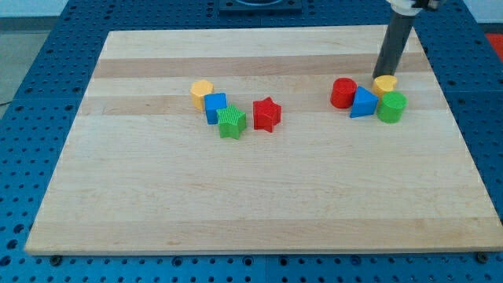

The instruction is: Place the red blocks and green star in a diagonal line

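Camera view: on the bench (259,204), no diagonal yet. No claw, just my tip (379,78) near the top right corner, touching the yellow block (385,84). Red cylinder (343,93) sits beside it; red star (267,114) and green star (232,123) lie mid-bench, unaligned.

No readable text for you here: no labels, brands, numbers or signs on the desk (259,196), on any of the coloured blocks, on the dark rod, or on the blue perforated surface around the desk. Nothing legible at this resolution.
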Robot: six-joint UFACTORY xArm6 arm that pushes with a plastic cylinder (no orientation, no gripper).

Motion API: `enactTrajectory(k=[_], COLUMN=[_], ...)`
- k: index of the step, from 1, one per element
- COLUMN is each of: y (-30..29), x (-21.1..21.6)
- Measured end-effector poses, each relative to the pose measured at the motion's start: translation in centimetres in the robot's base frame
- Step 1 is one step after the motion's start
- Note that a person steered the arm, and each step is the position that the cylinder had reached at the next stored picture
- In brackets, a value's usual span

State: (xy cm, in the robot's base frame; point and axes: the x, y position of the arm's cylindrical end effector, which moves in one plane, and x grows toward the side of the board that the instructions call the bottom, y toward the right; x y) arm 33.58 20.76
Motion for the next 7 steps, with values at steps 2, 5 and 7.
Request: enactTrajectory(k=[2, 5, 7], y=[-6.6, -14.4, -10.9], x=[-3.0, 1.9, 2.0])
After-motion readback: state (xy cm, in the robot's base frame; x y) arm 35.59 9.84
